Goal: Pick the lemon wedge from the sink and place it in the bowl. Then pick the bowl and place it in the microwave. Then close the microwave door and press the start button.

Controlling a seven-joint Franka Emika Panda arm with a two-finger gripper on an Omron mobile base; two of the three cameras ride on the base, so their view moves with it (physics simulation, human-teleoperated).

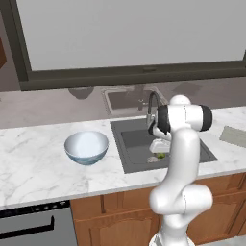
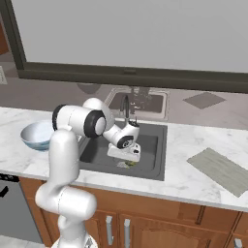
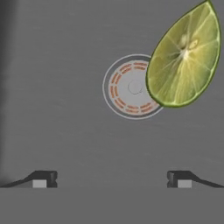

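The yellow-green lemon wedge (image 3: 184,57) lies on the floor of the dark grey sink (image 1: 132,137), partly over the round drain (image 3: 127,87). In the base views the lemon wedge (image 1: 161,155) (image 2: 131,163) peeks out just under the hand. My gripper (image 3: 111,179) hangs low inside the sink (image 2: 150,140), open wide with nothing between its fingers, and the wedge sits ahead of it and off to the right in the hand view. The white bowl (image 1: 86,146) (image 2: 36,135) with a pale bluish inside stands upright on the counter left of the sink. The microwave is out of view.
A metal faucet (image 1: 153,105) (image 2: 127,109) rises at the back of the sink, close behind the hand. A grey mat (image 2: 220,169) (image 1: 234,136) lies on the marble counter (image 1: 33,158) to the right. A dark window frame (image 1: 134,72) runs along the wall behind.
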